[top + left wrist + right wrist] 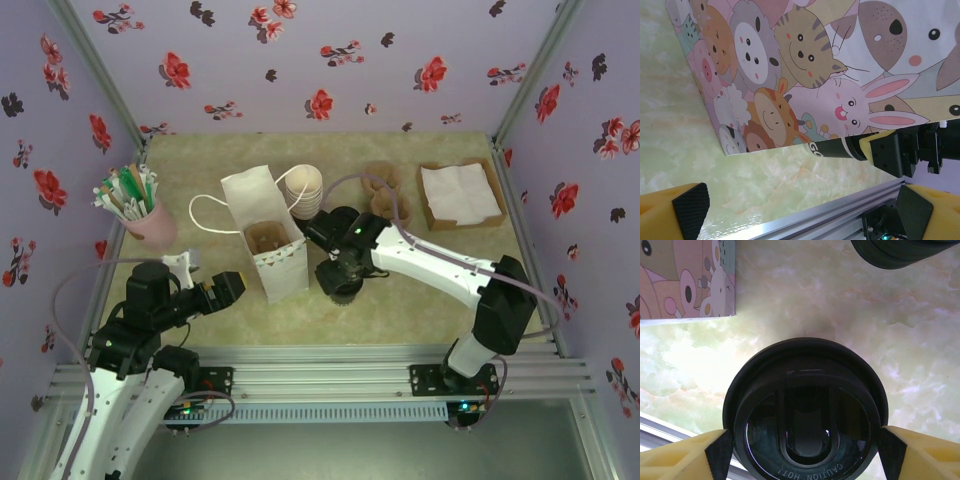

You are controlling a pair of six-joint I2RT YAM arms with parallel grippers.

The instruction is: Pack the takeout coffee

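Since the right claw (pixel 805 452) grips the coffee (pixel 805 390) by the rim of its lid (pixel 760 365), with a pad (pixel 720 450) pressed on either side, the hold looks to me like the weak point. A lid is only snapped on, so lifting by it could pop it loose and drop or spill the cup. From above, the coffee (pixel 340 285) stands on the table (pixel 424 303) just right of the bag (pixel 270 240), under the right claw (pixel 340 268), and it is not yet inside.

The bag stands upright with its mouth open, but nothing steadies it. The left claw (pixel 228 290) hangs wide open and empty near the bag's left side, apart from it. The mouth is narrow and the paper light, so a cup base clipping the rim on the way over could fold the bag or tip it.
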